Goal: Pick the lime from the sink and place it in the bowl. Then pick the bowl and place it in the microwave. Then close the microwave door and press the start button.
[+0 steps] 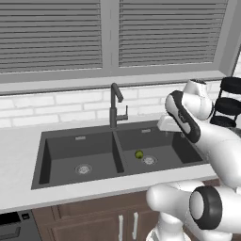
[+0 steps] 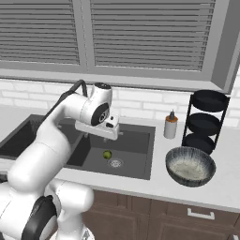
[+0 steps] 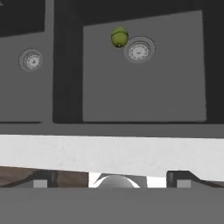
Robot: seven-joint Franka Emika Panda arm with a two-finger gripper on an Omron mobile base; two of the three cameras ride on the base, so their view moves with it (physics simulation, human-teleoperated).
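A small yellow-green lime [image 1: 139, 154] lies on the floor of the right basin of a dark grey double sink [image 1: 70, 141], just beside that basin's round steel drain [image 1: 149, 160] and on the side nearer the divider. In the hand view the lime [image 3: 119, 37] sits near the top, touching or nearly touching the drain's rim. The left basin has its own drain [image 1: 83, 168]. A dark angular faucet [image 1: 115, 109] stands upright behind the divider between the basins, its spout reaching forward at the top.

The gripper [image 3: 113, 178] hangs above the front edge of the white counter [image 1: 19, 141], well apart from the lime. Its two dark finger tips [image 3: 42, 179] stand wide apart with nothing between them, so the hand is released and holds nothing. The space between gripper and lime looks open; the basin's front wall lies between them lower down.

In the right base view the white arm [image 2: 56, 136] arches over the sink with its hand above the right basin. To the right of the sink, on the counter, stands a small pale bottle with a dark top [image 2: 170, 125]. Beside it is a black three-tier rack [image 2: 206, 121]. In front of the rack rests the wide bowl [image 2: 190, 166], blue-grey streaked outside and pale inside, upright.

Behind the counter runs a white tile backsplash [image 1: 61, 106], and above it a window with closed grey blinds [image 1: 52, 33]. Brown cabinet fronts [image 1: 94, 221] sit below the counter.
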